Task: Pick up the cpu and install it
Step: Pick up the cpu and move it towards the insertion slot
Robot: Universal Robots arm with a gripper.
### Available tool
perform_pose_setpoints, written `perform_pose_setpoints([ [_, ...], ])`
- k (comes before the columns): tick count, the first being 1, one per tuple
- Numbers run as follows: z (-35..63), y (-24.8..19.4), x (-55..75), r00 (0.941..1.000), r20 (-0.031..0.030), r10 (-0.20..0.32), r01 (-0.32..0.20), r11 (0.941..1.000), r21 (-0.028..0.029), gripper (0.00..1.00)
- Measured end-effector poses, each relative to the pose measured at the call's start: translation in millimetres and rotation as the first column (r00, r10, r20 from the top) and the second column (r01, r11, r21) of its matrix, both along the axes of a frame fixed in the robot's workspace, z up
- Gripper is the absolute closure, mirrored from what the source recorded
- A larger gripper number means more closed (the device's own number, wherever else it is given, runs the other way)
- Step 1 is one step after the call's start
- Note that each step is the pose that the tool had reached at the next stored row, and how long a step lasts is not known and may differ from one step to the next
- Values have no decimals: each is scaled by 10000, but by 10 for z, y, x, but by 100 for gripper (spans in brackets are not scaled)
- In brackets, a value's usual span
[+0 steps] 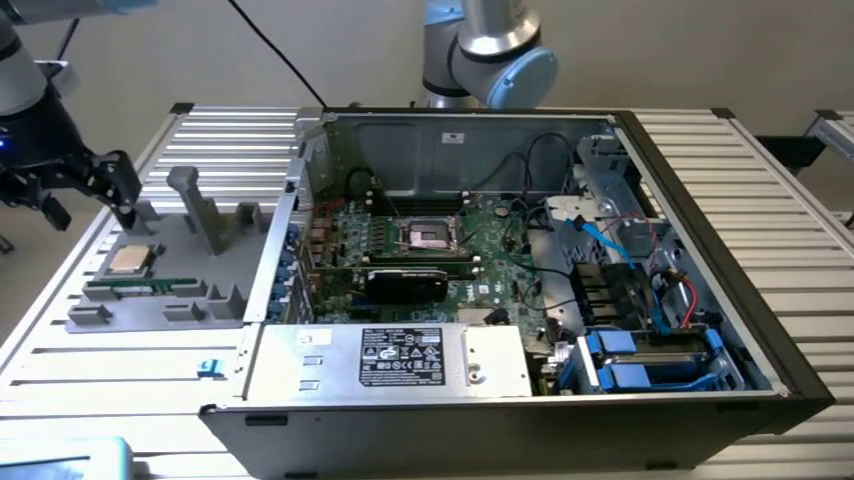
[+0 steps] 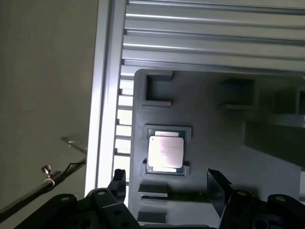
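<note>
The cpu (image 1: pixel 130 260), a small square chip with a pale metal top, lies flat in a recess of the grey holder tray (image 1: pixel 187 255), at the exterior view's left of the open computer case (image 1: pixel 534 250). In the wrist view the cpu (image 2: pixel 165 152) sits in its green-edged seat just ahead of my fingertips. My gripper (image 1: pixel 91 205) hangs above and slightly behind the chip, black fingers (image 2: pixel 217 188) spread apart, open with nothing between them. The empty cpu socket (image 1: pixel 430 233) shows on the motherboard inside the case.
Grey posts (image 1: pixel 187 195) rise from the holder tray beside the chip, and a green memory stick (image 1: pixel 134 290) lies in a slot in front of it. A black graphics card (image 1: pixel 407 280) sits below the socket. Cables and blue drive bays (image 1: pixel 641 350) crowd the case's right. An arm joint (image 1: pixel 487 50) stands behind the case.
</note>
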State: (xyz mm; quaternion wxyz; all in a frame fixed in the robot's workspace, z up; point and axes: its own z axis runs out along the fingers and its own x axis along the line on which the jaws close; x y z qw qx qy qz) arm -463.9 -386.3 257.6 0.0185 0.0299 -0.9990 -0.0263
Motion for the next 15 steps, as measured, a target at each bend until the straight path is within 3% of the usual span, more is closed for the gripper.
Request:
perform_pose_setpoints([
  [5, -80, 0, 22, 10000, -1, -2, 2, 10000, -48, 22],
  [9, -117, 41, 28, 10000, -13, -4, 4, 9998, -214, 22],
  [11, -155, 69, 29, 10000, -13, -11, 11, 9998, -222, 22],
  [15, -226, 71, 30, 10000, -14, -18, 18, 9997, -224, 22],
])
